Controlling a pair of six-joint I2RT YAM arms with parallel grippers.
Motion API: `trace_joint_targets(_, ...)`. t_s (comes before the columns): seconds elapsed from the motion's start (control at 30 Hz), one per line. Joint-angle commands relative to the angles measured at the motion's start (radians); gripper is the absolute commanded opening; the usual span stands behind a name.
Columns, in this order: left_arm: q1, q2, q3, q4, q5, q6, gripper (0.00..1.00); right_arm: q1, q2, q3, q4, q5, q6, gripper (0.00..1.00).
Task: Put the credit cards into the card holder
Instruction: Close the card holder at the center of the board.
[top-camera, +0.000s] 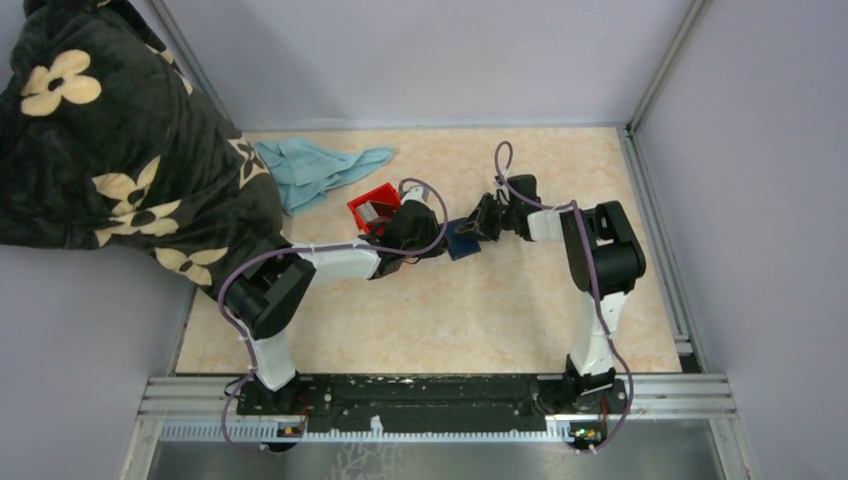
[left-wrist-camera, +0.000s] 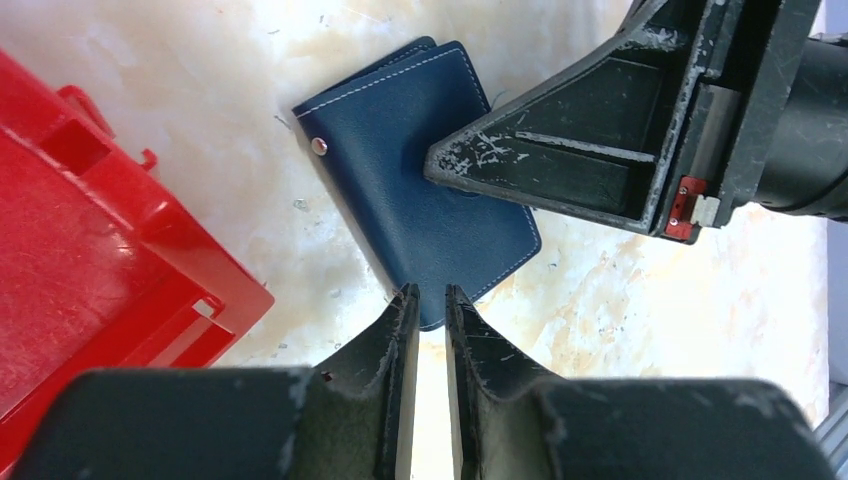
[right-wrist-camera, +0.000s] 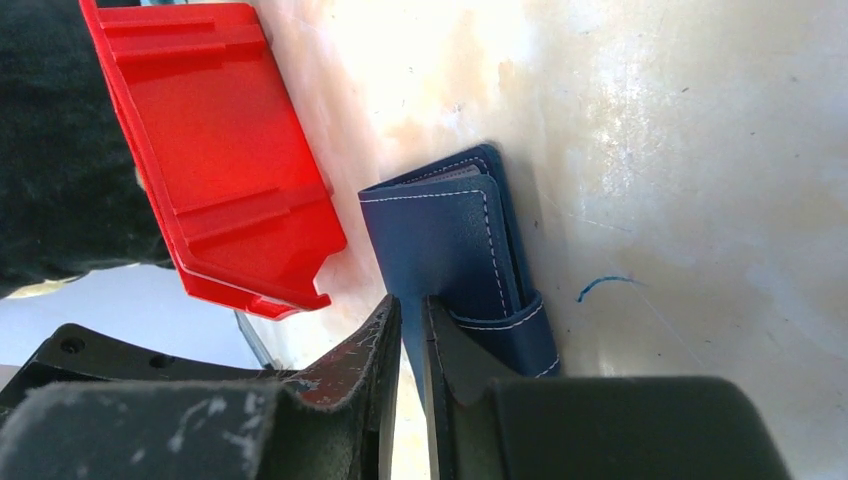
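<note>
The card holder is a navy wallet lying folded shut on the table between my two grippers. In the left wrist view its near corner sits just beyond my left gripper, whose jaws stand a narrow gap apart with that corner and table showing between them. My right gripper is also slightly open, its tips over the holder's edge. One right fingertip rests on the cover. A thin pale edge, perhaps the credit cards, peeks from the holder's far end; the rest is hidden.
A red plastic bin stands just left of the holder, with something greyish inside. It is close beside my left gripper. A light blue cloth lies behind it. Dark floral fabric covers the far left.
</note>
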Motion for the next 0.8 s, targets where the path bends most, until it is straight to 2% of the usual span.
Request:
trace_joint_targets(0.0, -0.012, -0.010, -0.017, 0.027, -0.031, -0.017, 0.22, 0.000, 0.006, -0.005, -0.139, 0.136, -0.106, 0.16)
trace_joint_targets(0.77, -0.031, 0.029, 0.012, 0.020, -0.059, -0.015, 0.22, 0.037, -0.092, 0.119, -0.173, 0.056, -0.118, 0.18)
